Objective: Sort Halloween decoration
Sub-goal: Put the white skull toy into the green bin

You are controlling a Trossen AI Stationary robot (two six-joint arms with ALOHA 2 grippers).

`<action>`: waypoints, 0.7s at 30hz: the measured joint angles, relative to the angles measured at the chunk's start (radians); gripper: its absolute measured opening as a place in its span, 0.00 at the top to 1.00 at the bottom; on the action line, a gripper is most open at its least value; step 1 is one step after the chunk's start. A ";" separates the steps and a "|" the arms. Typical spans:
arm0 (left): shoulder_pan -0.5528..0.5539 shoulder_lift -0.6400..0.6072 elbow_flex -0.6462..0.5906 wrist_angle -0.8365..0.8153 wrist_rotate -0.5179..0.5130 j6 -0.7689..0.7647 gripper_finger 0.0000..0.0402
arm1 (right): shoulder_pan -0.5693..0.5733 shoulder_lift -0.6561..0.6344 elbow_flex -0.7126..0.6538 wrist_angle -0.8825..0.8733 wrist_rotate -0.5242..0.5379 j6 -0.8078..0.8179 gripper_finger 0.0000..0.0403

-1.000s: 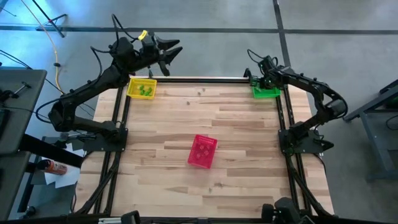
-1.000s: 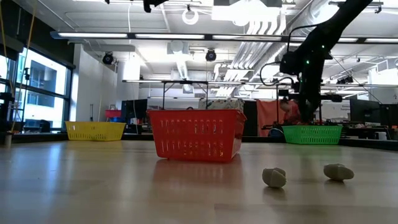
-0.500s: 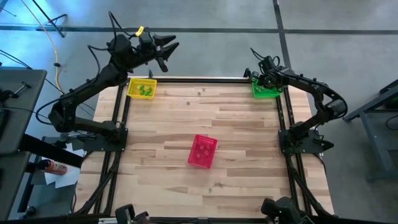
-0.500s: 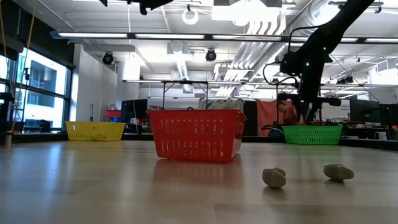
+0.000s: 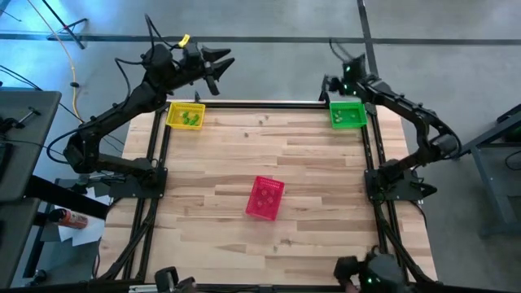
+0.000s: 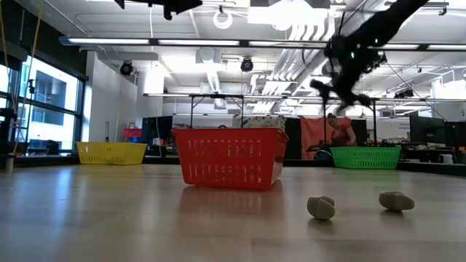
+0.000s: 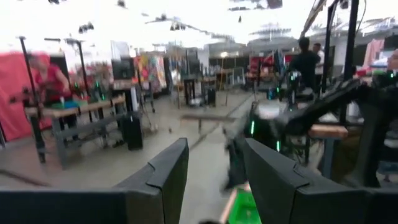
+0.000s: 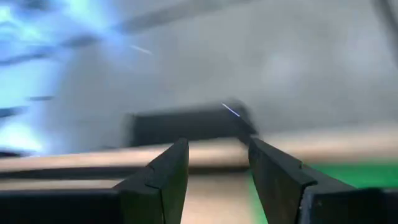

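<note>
Small green decorations [image 5: 191,118] lie in the yellow basket [image 5: 185,115] at the counter's [image 5: 269,155] far left corner; several pale trinkets (their shapes too small to make out) sit in the green basket [image 5: 348,115] at the far right corner. The pink basket [image 5: 264,198] stands near the counter's middle, well apart from both. The right gripper [image 5: 337,84] hangs above the far edge just beside the green basket, jaws parted and gripping nothing. The left gripper [image 5: 221,63] is raised beyond the yellow basket, jaws released, empty.
</note>
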 joint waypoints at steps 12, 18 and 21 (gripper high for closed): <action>-0.011 0.000 0.000 -0.191 0.049 -0.140 0.63 | 0.185 -0.075 0.063 0.780 -0.716 -0.292 0.60; -0.039 0.000 0.000 -0.226 0.173 -0.140 0.63 | 0.390 -0.074 0.063 0.811 -0.732 -0.481 0.60; -0.049 0.000 0.000 -0.249 0.309 -0.096 0.63 | 0.499 -0.066 0.063 0.811 -0.653 -0.501 0.60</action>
